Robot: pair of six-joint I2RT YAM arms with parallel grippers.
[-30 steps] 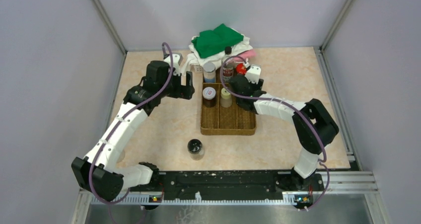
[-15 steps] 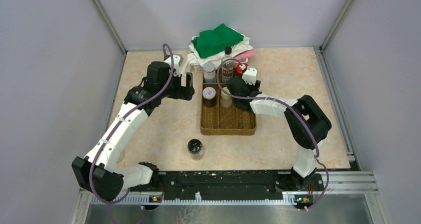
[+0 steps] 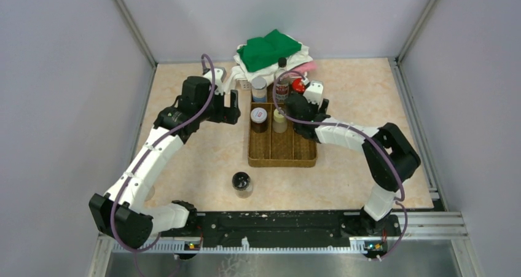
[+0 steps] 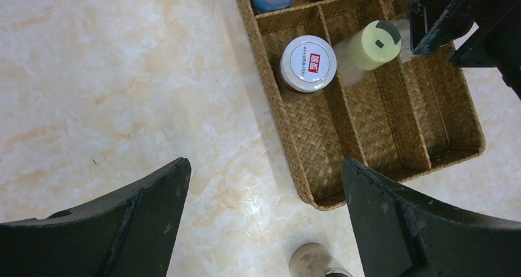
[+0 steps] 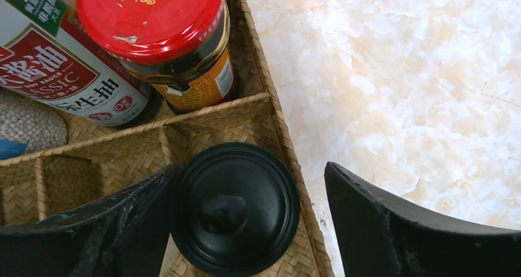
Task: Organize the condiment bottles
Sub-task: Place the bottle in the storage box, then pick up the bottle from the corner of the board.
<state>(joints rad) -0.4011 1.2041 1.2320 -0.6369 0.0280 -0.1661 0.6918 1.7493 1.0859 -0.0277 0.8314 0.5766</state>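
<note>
One black-lidded jar [image 5: 233, 206] sits in the tray's [image 5: 246, 114] right-hand compartment, between the spread fingers of the right pincer [image 5: 249, 228], which grips nothing. It should rise straight up, because the red-lidded jar [image 5: 150, 16] stands just behind. The left pincer [image 4: 264, 185], wide open and empty, hovers over the worktop [image 4: 92, 74] beside the tray.

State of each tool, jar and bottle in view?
left tool: open, empty.
right tool: open, astride the black-lidded jar.
black-lidded jar: upright in tray, closed.
red-lidded jar: upright in tray, closed.
tall bottle: upright in tray, capped.
grey-lidded jar: upright in tray.
white-lidded jar: upright in tray.
yellowish-lidded bottle: upright in tray.
lone jar: upright on table.
</note>
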